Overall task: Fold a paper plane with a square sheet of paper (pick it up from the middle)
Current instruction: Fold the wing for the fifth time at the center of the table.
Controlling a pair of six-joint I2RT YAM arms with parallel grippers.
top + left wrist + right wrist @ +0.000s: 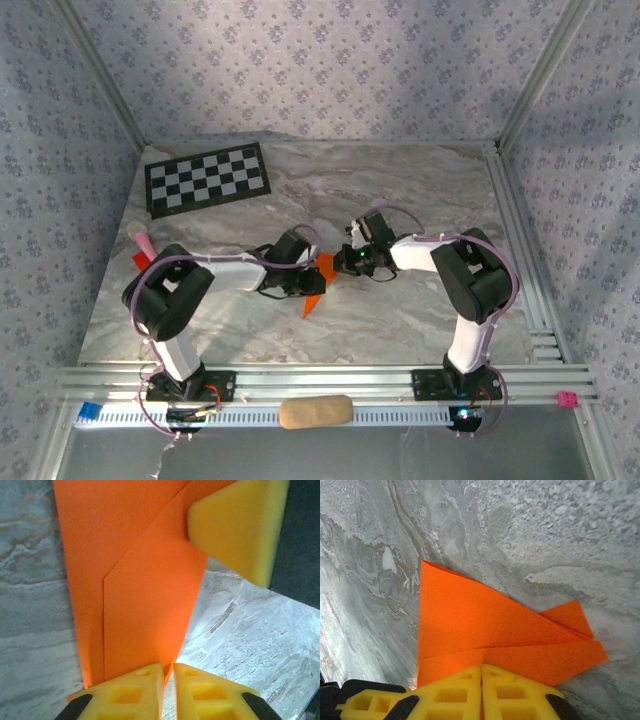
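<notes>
Right tool (481,690): jaws pressed together on one edge of the orange paper (470,625), judged a grip. Left tool (168,692): jaws narrow, a thin slit between them, at the paper's other end; whether it pinches the paper cannot be told. The paper sits mid-tabletop (545,540), between the two tools. It is not a flat square: diagonal creases and overlapping flaps show, and one end tapers to a point. Judged partway, with the wing folds and a finished dart shape outstanding.
</notes>
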